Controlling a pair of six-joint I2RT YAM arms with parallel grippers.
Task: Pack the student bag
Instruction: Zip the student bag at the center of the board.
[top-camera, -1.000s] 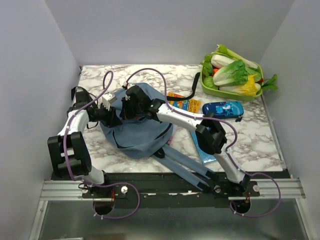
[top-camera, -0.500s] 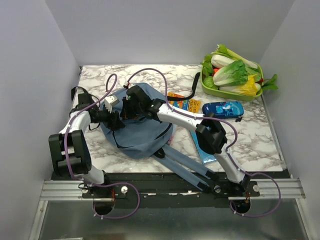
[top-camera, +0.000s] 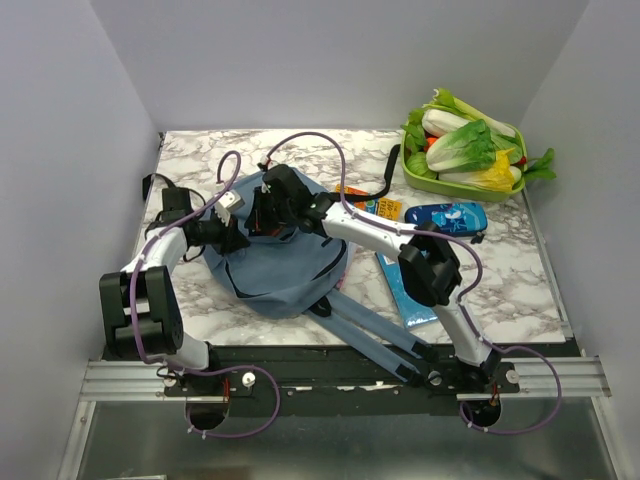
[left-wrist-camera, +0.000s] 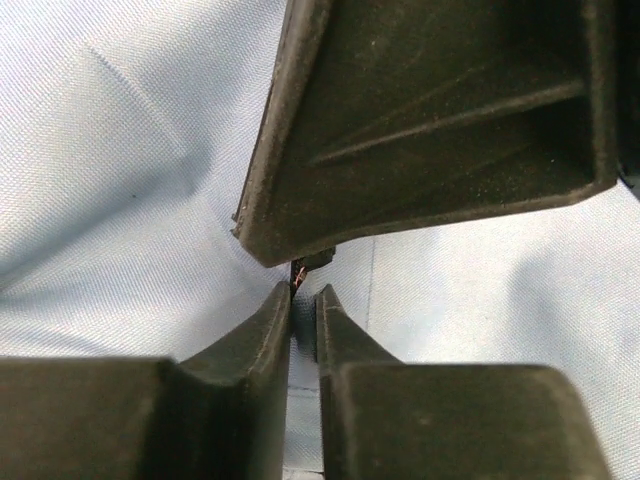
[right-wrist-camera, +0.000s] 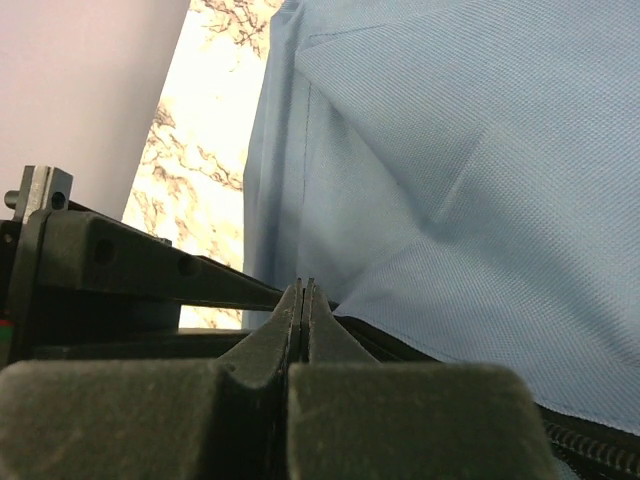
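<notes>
Here, the large, soft dusty-blue fabric backpack (top-camera: 285, 265) lies on the white marbled surface (top-camera: 500, 280), left of centre. Its two long blue shoulder straps (top-camera: 370, 335) trail toward the near edge. Both arms meet over its far part. The left gripper (left-wrist-camera: 303, 297) has its jaws clenched to a sliver, pinching a thin dark bit of the backpack. The right gripper (right-wrist-camera: 303, 290) is touching just above it, with its jaws pressed fully together at the black zipper trim; whether they hold anything cannot be told. Just right of the backpack lie an orange printed booklet (top-camera: 378, 206) and a flat blue book (top-camera: 405, 295). Beyond them is a glossy blue pencil case (top-camera: 447, 216). Their lettering is too small to read. A lime-green tray (top-camera: 415, 178) of leafy vegetables (top-camera: 462, 148) sits in the far right corner.
</notes>
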